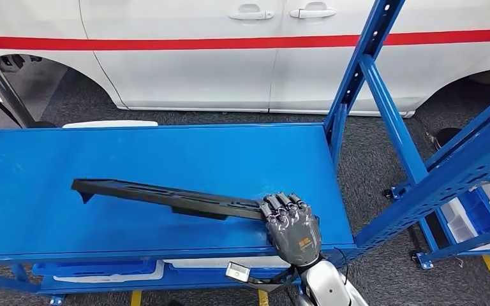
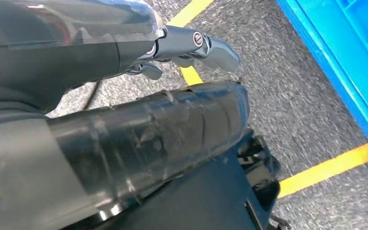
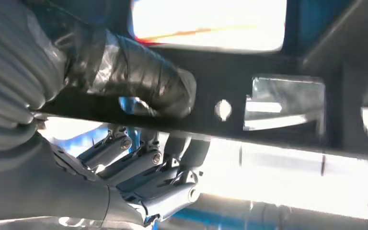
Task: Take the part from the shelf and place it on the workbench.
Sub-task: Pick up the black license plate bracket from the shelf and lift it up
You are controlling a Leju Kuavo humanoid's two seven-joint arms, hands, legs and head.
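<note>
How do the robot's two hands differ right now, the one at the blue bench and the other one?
The right hand grips one end of the long black part over the blue workbench, fingers above and thumb beneath; the left hand holds nothing. The right hand reaches forward at bench height; the left hand hangs over grey floor with yellow lines. Both have grey covers and silver-grey fingers.

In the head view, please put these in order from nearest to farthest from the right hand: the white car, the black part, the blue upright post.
1. Black part: held at its near end by the right hand, in the air above the blue shelf surface.
2. Blue upright post: beyond the hand, at the shelf's right end.
3. White car: farthest, behind the shelf.
</note>
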